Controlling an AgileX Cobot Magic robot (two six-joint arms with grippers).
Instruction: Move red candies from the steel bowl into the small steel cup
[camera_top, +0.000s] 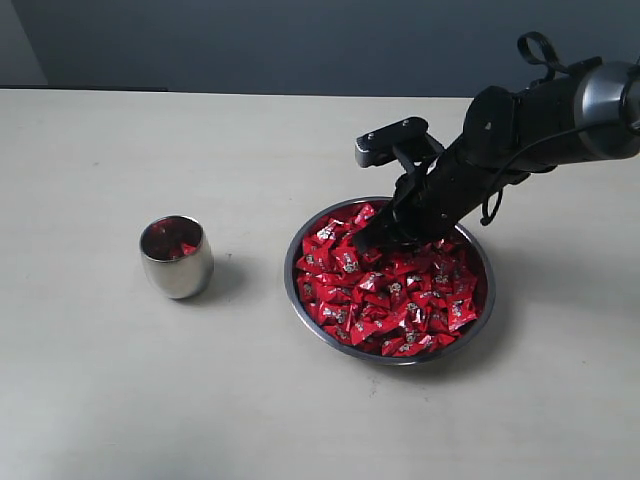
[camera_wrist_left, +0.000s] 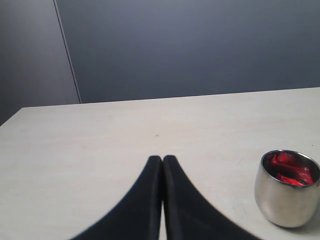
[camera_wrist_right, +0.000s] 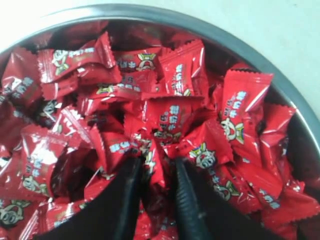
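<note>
The steel bowl (camera_top: 389, 361) sits right of centre on the table, heaped with red candies (camera_top: 400, 295). My right gripper (camera_top: 372, 240) is dug into the pile at the bowl's far left side. In the right wrist view its two black fingers (camera_wrist_right: 182, 200) are part open around a red candy (camera_wrist_right: 156, 175), with the bowl's rim (camera_wrist_right: 235, 42) beyond. The small steel cup (camera_top: 177, 262) stands upright to the left of the bowl, with a few red candies (camera_wrist_left: 290, 170) inside. My left gripper (camera_wrist_left: 162, 159) is shut and empty above the table beside the cup (camera_wrist_left: 285, 200).
The pale tabletop (camera_top: 100, 380) stretches around the bowl and cup. A dark wall (camera_top: 300, 40) runs behind the table's far edge. The right arm (camera_top: 540, 120) reaches in from the upper right, above the bowl's far side.
</note>
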